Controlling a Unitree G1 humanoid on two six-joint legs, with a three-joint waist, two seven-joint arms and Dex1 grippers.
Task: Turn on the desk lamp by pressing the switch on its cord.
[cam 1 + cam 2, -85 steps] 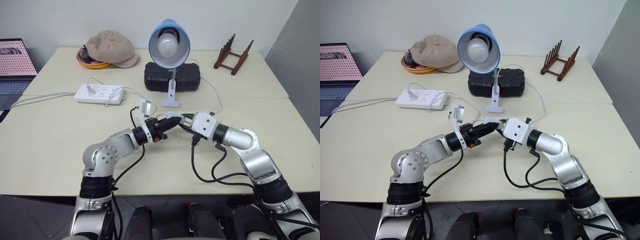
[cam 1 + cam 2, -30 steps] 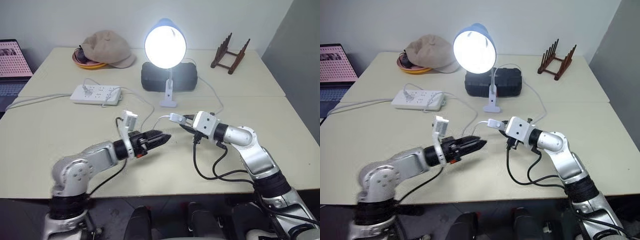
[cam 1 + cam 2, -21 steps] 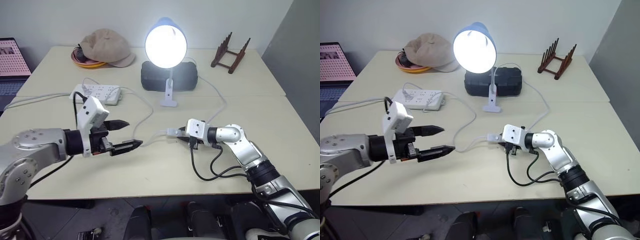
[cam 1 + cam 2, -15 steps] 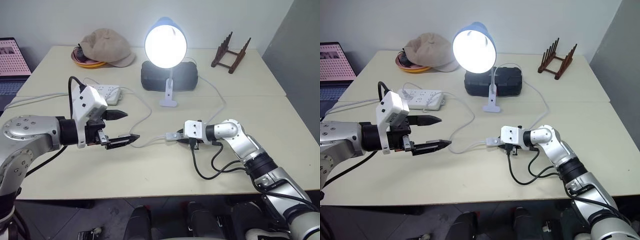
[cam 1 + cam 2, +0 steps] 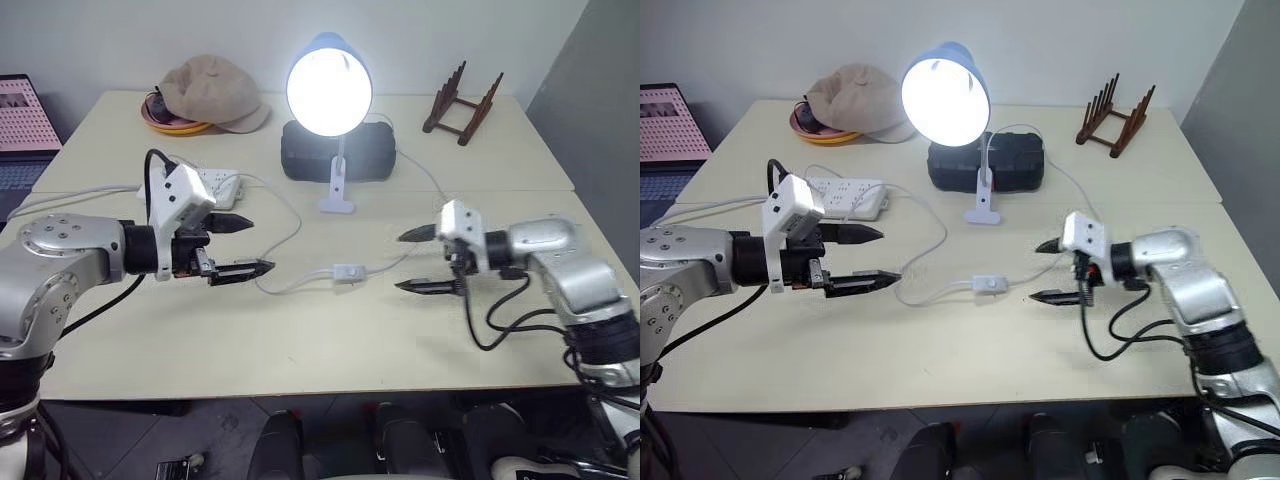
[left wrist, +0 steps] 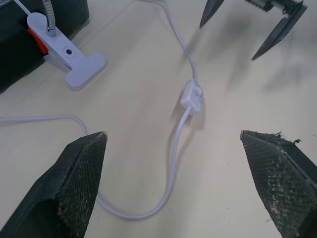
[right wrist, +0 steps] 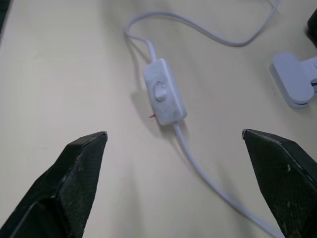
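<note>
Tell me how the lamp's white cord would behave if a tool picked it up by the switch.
The cord is thin and lies in loose curves on the table, so it would probably sag limply either side. The switch looks small and light, likely lifting easily. Its smooth casing might slip between narrow fingertips.

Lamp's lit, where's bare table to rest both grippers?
Bare table lies along the near edge, nearer than the switch and cord. Crowded at the far side: power strip, desk lamp, black case, cap, wooden rack.
</note>
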